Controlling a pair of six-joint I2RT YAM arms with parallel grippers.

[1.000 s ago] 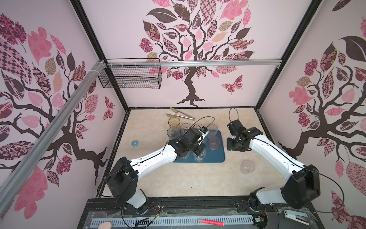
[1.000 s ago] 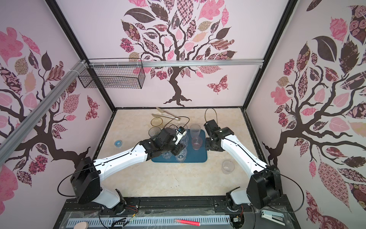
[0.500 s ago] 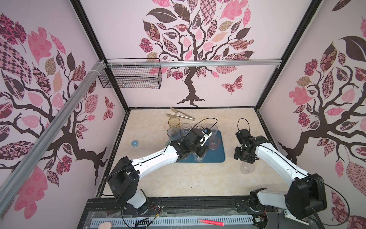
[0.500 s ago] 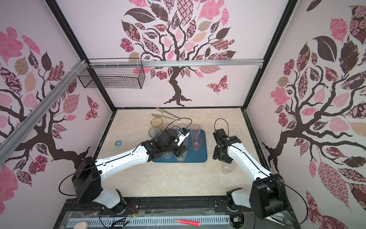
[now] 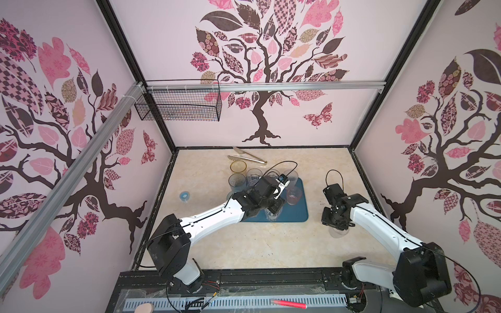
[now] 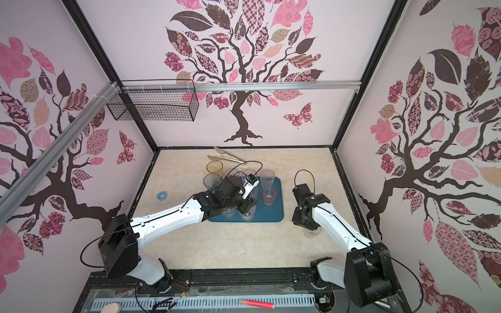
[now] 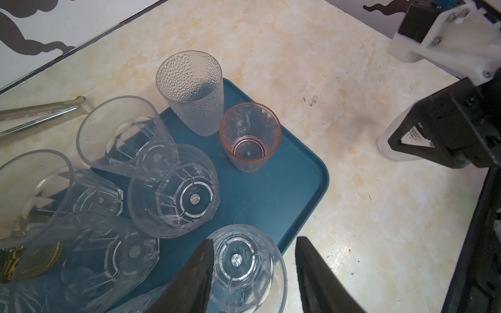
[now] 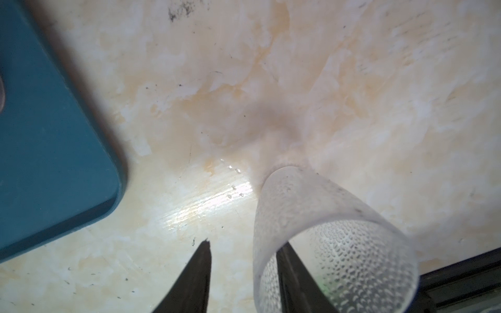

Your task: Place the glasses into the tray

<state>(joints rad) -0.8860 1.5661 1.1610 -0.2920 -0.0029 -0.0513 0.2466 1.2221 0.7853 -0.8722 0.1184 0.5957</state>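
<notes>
Between right jaws, tumbler [image 8: 311, 206] wall (dimpled)

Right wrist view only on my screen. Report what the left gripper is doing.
Observer: The left gripper hovers above a clear faceted glass that stands on the tray, by its near edge. The jaws are open.
Operator: Name one glass off the tray, other than the one in my view.
Observer: An amber glass stands on the table beyond the tray's far edge, beside the tongs.
</notes>
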